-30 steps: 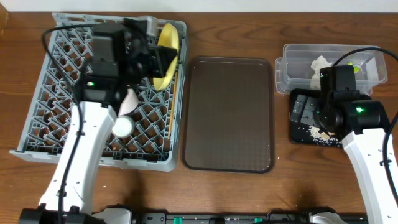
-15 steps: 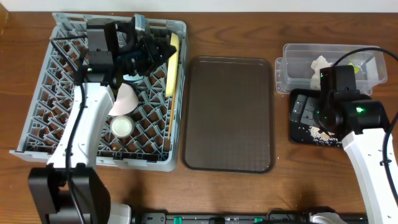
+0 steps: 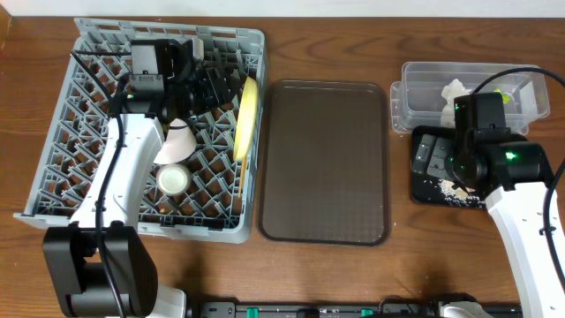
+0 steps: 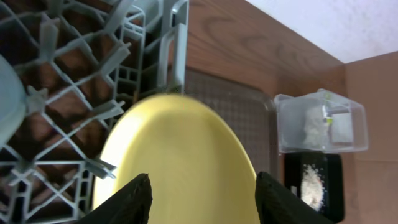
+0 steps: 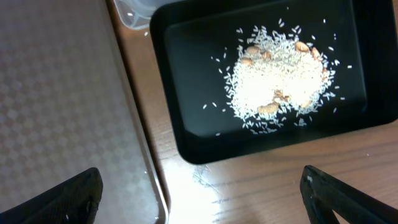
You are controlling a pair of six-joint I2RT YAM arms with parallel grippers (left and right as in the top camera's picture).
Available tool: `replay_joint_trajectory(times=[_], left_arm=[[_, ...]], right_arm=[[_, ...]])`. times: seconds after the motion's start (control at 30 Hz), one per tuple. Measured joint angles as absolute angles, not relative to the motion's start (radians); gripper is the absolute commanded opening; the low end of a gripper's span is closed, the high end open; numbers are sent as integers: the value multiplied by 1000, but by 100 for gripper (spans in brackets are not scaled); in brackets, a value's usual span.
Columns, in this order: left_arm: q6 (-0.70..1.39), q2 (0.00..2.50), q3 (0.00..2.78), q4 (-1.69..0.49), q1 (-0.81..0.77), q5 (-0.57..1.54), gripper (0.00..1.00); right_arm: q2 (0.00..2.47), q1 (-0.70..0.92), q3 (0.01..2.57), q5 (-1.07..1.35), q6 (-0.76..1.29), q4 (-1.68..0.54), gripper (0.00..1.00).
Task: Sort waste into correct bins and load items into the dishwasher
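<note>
— Found the plate (image 3: pixel 244 115)?
— Found it on edge in the rack (image 3: pixel 48 168), leaning along the rack's right wall, toward the far edge of the table (image 3: pixel 353 274).
— Saw the left gripper (image 4: pixel 204 177) clamped on it?
— No. Saw both fingers (image 4: pixel 134 202) spread wide, jaws open, gripping nothing, with the plate's yellow face just beyond the tips.
— Noticed anything else in the rack?
— Spotted a pink bowl (image 3: pixel 181 141) tipped on its side near the middle, and a cup (image 3: pixel 174 179) just beside it, toward the front edge.
— Checked the right end?
— Checked. Found the right gripper (image 5: pixel 200 171) hovering by the rim of the black tray (image 5: pixel 186 130), jaws gaping, holding nothing. Saw scraps (image 5: pixel 277 81) heaped inside that tray, near the table's right edge. Saw the tissue (image 3: pixel 455 91) and wrapper (image 3: pixel 503 97) in the container (image 3: pixel 410 97) at the far right corner, right against the black tray's far side.
— And mid-table?
— Noted only the brown tray (image 3: pixel 325 159), between rack and bins.
</note>
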State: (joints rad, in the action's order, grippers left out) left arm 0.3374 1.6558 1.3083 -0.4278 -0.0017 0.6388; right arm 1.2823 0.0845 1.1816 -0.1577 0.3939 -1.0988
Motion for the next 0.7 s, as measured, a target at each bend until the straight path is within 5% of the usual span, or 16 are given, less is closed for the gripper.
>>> replay_joint_trajectory(times=[0.2, 0.47, 0.7], left_arm=[[305, 1528, 1308, -599, -2, 408, 82], [309, 1446, 1307, -1121, -1, 1, 83], [237, 1308, 1214, -1114, -44, -42, 83]], right_arm=[[1284, 86, 1179, -35, 327, -809, 99], [1388, 106, 1178, 180, 62, -815, 99], [1294, 106, 1156, 170, 104, -851, 99]])
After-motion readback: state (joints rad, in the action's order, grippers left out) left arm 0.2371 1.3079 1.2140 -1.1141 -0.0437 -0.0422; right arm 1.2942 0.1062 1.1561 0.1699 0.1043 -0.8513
